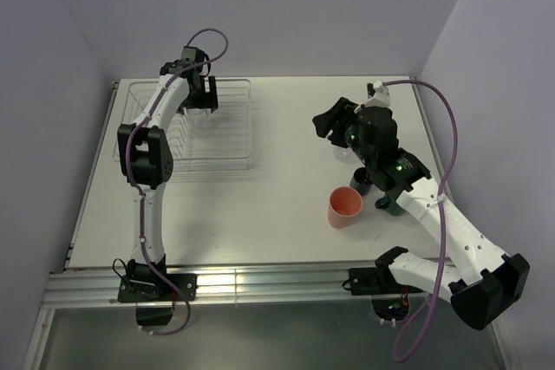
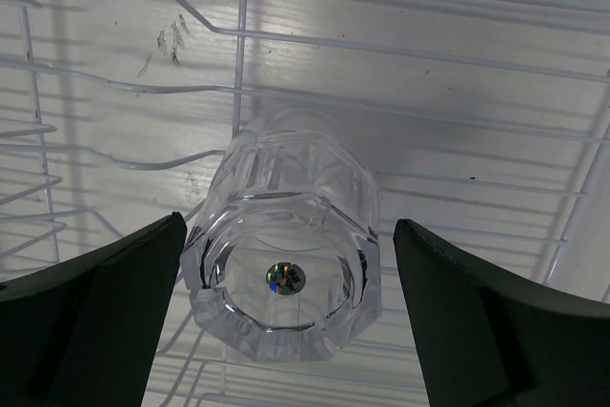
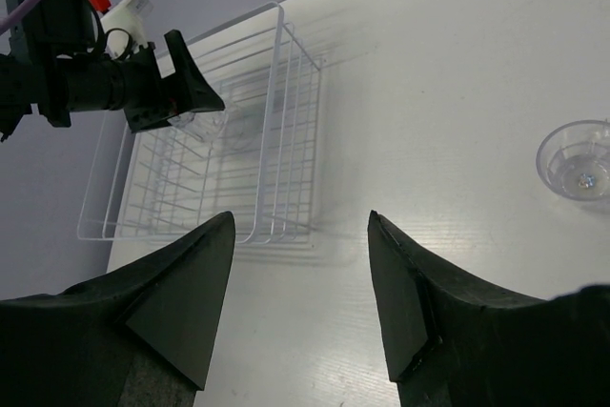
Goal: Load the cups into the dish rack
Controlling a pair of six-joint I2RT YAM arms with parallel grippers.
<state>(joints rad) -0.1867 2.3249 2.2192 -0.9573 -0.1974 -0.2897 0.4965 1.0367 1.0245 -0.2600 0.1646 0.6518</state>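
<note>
White surface point(image 1: 277, 227) is carrying a wire dish rack point(image 1: 232, 132); inside it a clear glass tumbler point(image 2: 286, 188) is sitting between the wide-open fingers of the left hand point(image 2: 289, 235), untouched. The right hand point(image 3: 301, 218) is hanging open too. Glass is probably slippery and breakable, so gripping gently across its walls looks best.

Robot lab: plain walls point(image 1: 260, 6), railed white table point(image 1: 286, 149).

clear faceted tumbler point(image 2: 281, 274) base-up inside wire dish rack point(image 1: 227, 141), salmon-pink tumbler point(image 1: 344, 207) upright, well apart
</note>
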